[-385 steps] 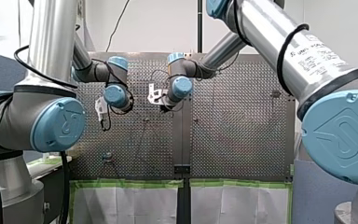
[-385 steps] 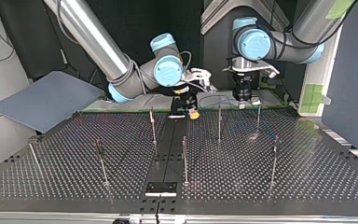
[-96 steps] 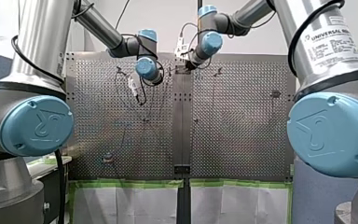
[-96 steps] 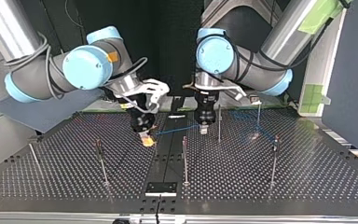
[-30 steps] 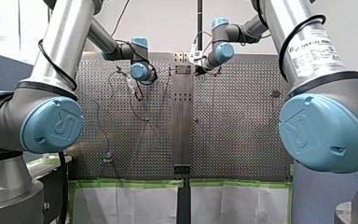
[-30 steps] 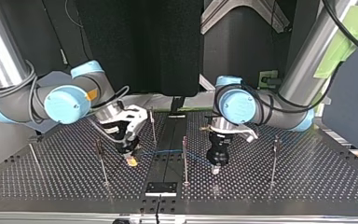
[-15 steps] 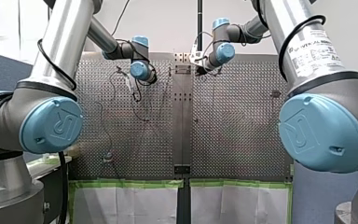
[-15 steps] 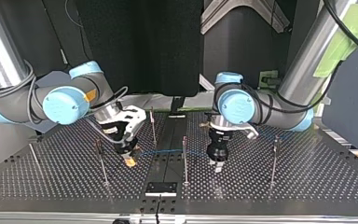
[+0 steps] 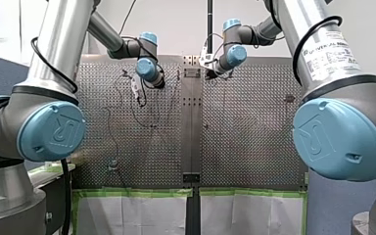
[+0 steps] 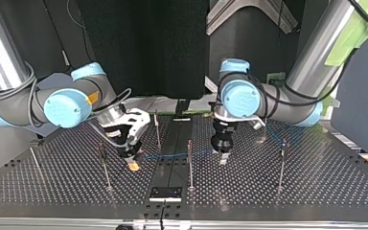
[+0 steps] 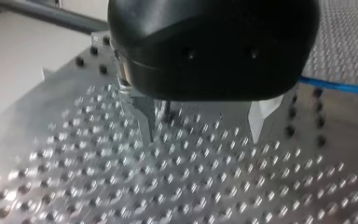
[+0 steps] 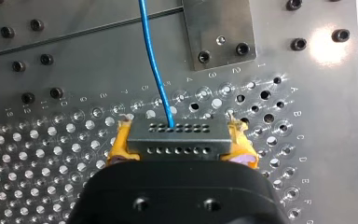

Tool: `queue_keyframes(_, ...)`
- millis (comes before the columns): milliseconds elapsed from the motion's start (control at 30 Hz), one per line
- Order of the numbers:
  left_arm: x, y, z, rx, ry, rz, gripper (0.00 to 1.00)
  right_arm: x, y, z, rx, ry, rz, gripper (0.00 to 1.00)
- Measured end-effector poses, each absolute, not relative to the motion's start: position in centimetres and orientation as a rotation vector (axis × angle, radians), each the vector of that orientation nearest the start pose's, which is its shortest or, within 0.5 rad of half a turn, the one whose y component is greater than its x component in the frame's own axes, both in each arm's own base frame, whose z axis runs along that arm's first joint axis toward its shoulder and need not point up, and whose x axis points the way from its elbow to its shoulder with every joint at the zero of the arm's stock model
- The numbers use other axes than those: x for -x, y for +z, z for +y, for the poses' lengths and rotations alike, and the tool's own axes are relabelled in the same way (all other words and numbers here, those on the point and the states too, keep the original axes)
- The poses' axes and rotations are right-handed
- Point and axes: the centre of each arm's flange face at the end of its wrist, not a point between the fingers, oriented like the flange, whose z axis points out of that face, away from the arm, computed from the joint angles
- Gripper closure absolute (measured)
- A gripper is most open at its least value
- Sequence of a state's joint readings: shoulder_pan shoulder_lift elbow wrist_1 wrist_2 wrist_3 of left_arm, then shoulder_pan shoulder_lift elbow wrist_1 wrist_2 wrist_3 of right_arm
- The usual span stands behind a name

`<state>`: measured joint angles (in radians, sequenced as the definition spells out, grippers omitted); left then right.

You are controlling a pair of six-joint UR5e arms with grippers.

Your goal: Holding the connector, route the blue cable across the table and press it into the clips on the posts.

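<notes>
**A:** What stands over the perforated table [image 10: 316, 191]?

**B:** My left gripper [image 11: 203, 122], spread wide and empty, hangs just above the holes. My right gripper [image 12: 179, 145], yellow pads closed, clamps the connector [image 12: 177, 135].

**A:** And the blue cable [image 10: 172, 155]?

**B:** It runs from the connector across the middle post [image 10: 190, 165], below its top; whether it is clipped I cannot tell. The likely risk is that a taut pull strips the wire from the connector.

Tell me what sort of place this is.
Probably a robotics lab test bench: a perforated metal table studded with thin posts, my left arm and my right arm reaching over it, and a blue cable ending in a connector.
</notes>
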<state>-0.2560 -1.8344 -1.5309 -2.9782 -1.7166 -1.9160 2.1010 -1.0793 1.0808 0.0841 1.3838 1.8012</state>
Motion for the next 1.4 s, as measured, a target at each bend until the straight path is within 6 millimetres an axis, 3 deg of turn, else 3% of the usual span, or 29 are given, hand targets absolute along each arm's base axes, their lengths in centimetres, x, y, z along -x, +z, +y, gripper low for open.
queue_keyframes(500, -46.9, 39.0, -27.0, 0.143, -0.405, 1.678, 0.0, -47.4, 42.9, -51.2, 2.277, -2.336, 1.407, 1.0)
queue_keyframes(1000, -41.2, 44.5, -29.3, 0.056, -0.452, 1.598, 0.0, -46.0, 43.9, -51.7, 2.269, -2.35, 1.462, 1.0)
queue_keyframes(1200, -39.9, 46.5, -30.9, 0.061, -0.48, 1.526, 0.0, -45.7, 44.3, -51.6, 2.27, -2.348, 1.468, 1.0)
queue_keyframes(1400, -40.1, 46.8, -33.0, 0.061, -0.482, 1.519, 0.0, -45.3, 44.3, -51.4, 2.293, -2.319, 1.486, 1.0)
